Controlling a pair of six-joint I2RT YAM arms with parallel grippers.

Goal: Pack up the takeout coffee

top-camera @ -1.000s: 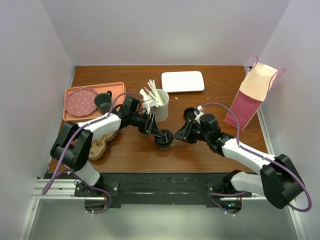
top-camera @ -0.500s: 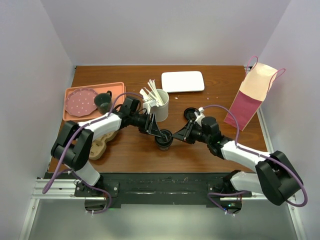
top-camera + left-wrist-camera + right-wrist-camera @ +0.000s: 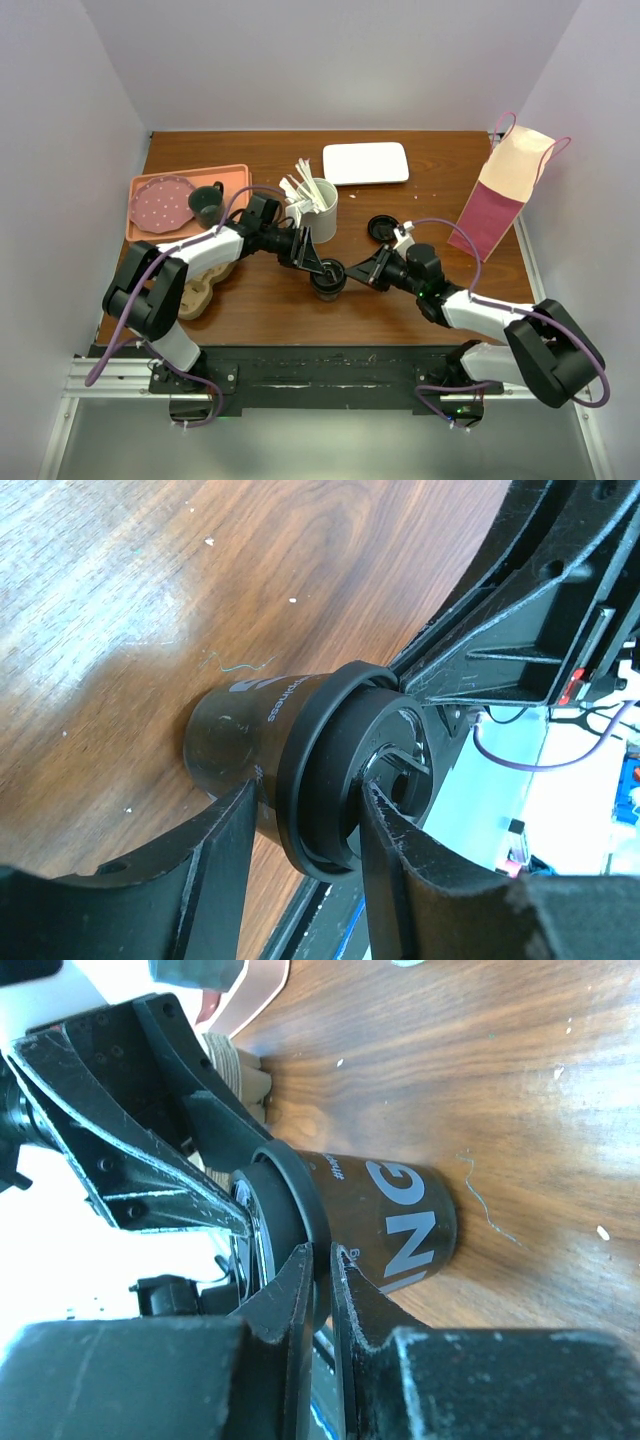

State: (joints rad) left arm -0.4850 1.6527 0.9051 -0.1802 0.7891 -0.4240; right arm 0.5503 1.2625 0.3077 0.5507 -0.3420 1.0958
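The takeout coffee [image 3: 327, 285] is a small dark cup with a black lid, standing near the table's front middle. My left gripper [image 3: 318, 268] reaches it from the left. In the left wrist view its fingers [image 3: 230, 825] clamp the lid [image 3: 320, 770] and the top of the cup [image 3: 235, 730] between them. My right gripper [image 3: 347, 272] comes in from the right. In the right wrist view its jaws [image 3: 322, 1265] are nearly together, and the tips pinch the lid's rim [image 3: 285, 1195] just above the printed cup wall [image 3: 400, 1215].
A white cup of stirrers [image 3: 318, 210] stands just behind the coffee. A loose black lid [image 3: 380, 227] lies to its right. A paper bag [image 3: 505, 195] stands at the right edge. An orange tray [image 3: 225, 180] holds a pink plate [image 3: 160, 203] and a dark mug [image 3: 207, 203]. A white tray [image 3: 365, 162] lies at the back.
My right gripper's jaws have closed down at the lid's rim, and its wrist has drawn slightly nearer the front. The left gripper and the cup have stayed put.
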